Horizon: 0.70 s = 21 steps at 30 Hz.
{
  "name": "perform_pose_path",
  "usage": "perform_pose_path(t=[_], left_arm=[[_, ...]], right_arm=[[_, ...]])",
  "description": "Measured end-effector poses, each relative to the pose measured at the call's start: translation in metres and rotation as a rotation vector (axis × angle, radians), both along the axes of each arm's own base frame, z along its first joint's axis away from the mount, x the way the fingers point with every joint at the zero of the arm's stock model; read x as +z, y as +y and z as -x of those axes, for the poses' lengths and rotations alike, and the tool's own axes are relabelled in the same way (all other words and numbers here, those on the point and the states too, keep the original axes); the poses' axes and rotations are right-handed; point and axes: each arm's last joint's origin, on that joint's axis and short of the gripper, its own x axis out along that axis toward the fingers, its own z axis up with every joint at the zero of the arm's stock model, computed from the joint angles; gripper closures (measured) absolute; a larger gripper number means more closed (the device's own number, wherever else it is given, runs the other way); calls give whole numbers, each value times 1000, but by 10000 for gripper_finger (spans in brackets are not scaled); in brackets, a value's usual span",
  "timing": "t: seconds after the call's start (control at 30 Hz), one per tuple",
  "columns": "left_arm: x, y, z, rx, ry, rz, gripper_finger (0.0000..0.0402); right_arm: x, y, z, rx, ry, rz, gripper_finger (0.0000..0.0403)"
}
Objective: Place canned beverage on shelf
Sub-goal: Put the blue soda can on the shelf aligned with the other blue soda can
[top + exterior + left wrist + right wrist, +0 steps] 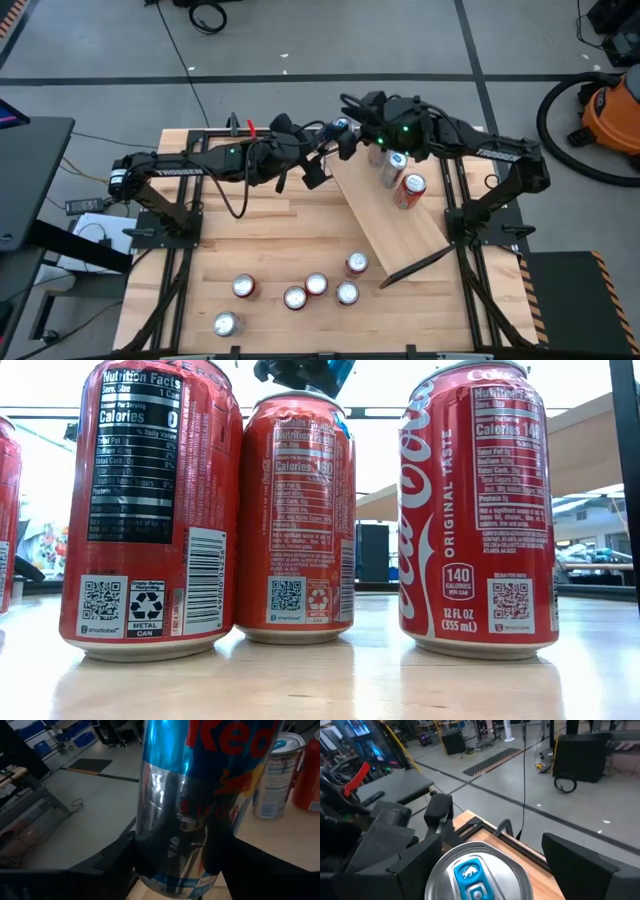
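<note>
My left gripper clamps a blue-and-silver energy drink can upright at the shelf's far end. My right gripper hangs directly above its lid, fingers spread wide and clear of it.

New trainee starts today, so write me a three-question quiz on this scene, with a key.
1. How many cans are on the shelf?
2. True or false: the left gripper holds a red cola can.
3. How many loose cans stand on the tabletop in front of the shelf? A four, B six, C nine.

Key: 1. Three, two silver and one red. 2. False: its fingers grip a blue-and-silver can. 3. B.
</note>
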Motion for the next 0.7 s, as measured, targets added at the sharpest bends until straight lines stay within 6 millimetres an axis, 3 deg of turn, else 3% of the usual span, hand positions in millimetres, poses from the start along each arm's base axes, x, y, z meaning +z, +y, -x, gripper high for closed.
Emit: perform_pose_path(t=[0.43, 0.7], left_arm=[[1, 0, 0, 2, -13, 2, 147], [1, 1, 0, 5, -16, 1, 147]], right_arm=[[-2, -2, 0, 31, 6, -45, 62], [-2, -2, 0, 50, 13, -35, 153]])
